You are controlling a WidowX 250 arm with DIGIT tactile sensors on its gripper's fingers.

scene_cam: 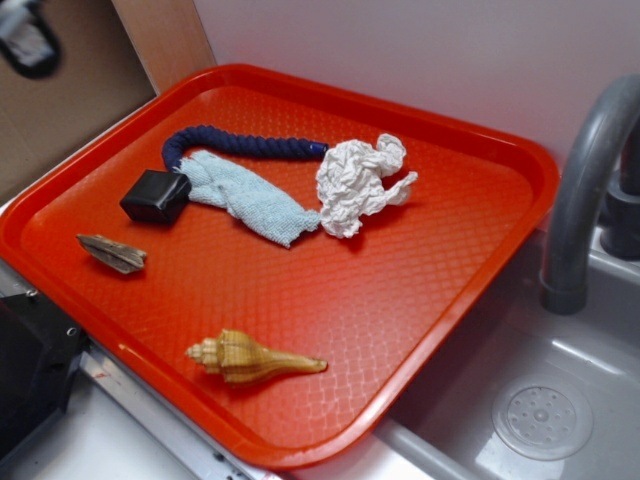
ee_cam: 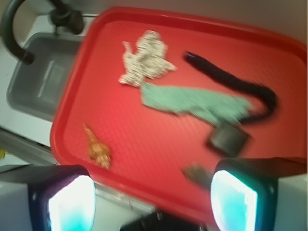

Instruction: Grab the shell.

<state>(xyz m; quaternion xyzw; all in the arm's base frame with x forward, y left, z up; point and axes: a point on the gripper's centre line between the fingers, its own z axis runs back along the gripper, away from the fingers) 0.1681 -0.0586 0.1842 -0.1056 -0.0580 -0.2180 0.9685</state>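
Note:
The shell (scene_cam: 250,358) is tan-golden with a knobbly spiral at its left end and a thin point to the right. It lies on the red tray (scene_cam: 420,300) near the front rim. In the blurred wrist view the shell (ee_cam: 96,147) sits at the tray's lower left, well ahead of my gripper (ee_cam: 153,202). The gripper is open, its two pale fingers (ee_cam: 72,202) wide apart with nothing between them, hovering over the tray's near rim. The exterior view shows the gripper in the top-left corner.
On the tray lie a flat grey-brown sliver (scene_cam: 113,253), a black block (scene_cam: 156,195), a blue rope (scene_cam: 240,146), a light blue cloth (scene_cam: 245,197) and crumpled white paper (scene_cam: 358,182). A grey sink (scene_cam: 540,400) with a faucet (scene_cam: 585,180) sits to the right.

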